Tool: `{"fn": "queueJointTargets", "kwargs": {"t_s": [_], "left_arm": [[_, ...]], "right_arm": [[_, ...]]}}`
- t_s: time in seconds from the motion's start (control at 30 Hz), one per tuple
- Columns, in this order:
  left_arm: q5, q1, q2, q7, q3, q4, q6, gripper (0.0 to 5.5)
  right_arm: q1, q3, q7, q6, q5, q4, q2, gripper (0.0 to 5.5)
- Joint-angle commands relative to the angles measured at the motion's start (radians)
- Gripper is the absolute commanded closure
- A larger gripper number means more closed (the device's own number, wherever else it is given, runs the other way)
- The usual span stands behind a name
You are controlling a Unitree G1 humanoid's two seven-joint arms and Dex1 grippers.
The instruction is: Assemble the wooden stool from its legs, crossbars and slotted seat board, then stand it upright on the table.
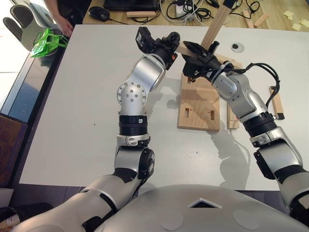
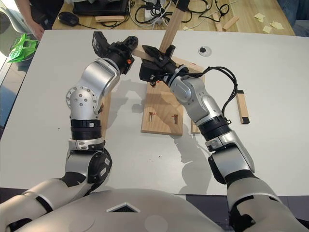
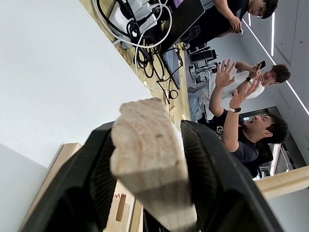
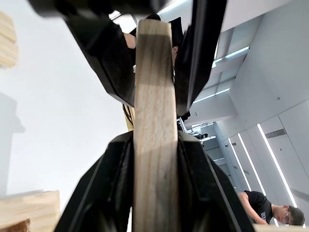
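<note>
Starting with the left eye view, the slotted seat board (image 1: 198,108) was seen lying flat on the white table (image 1: 87,96), near the middle and toward the robot's right. Above the board's far end, the left gripper (image 1: 170,44) was closed on one end of a crossbar (image 1: 181,48), and the bar ran off to the right behind the other arm. Just beside it, the right gripper (image 1: 199,52) was clamped on the same bar, and a leg (image 1: 216,25) was tilted up and away toward the far right. A loose wooden bar (image 1: 276,102) was noted on the table well to the right of the board. In the right eye view, the same arrangement was shown, and a wooden strip (image 2: 105,104) was made out on the table beside the left forearm, with a round black cap (image 2: 206,50) set in the tabletop beyond the grippers. In the left wrist view, the cut end of the crossbar was seen gripped between two black fingers (image 3: 212,179), both pressed against the wood. In the right wrist view, the same bar was held the same way, with the fingers (image 4: 113,193) drawn tight on its two faces.
</note>
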Motion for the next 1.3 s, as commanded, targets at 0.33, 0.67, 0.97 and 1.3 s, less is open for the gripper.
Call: {"fn": "queueJointTargets", "kwargs": {"t_s": [0.33,0.67,0.97,1.3], "left_arm": [[-0.004,-0.084,-0.163,0.104,-0.03,-0.006,-0.12,4.21],[-0.006,-0.119,-0.14,0.062,-0.006,0.009,-0.207,4.48],[0.142,-0.121,0.038,-0.087,-0.012,-0.008,-0.211,4.48],[0.251,0.01,0.141,-0.178,0.012,-0.209,-0.074,4.48]], "right_arm": [[-0.096,0.09,-0.077,-0.086,-0.076,0.186,0.063,4.49],[-0.006,0.098,0.135,-0.156,0.073,0.054,0.013,2.7],[0.269,-0.048,0.828,0.313,0.622,-0.594,-0.39,2.26],[0.411,-0.107,1.013,0.413,0.561,-0.626,-0.695,3.93]]}}
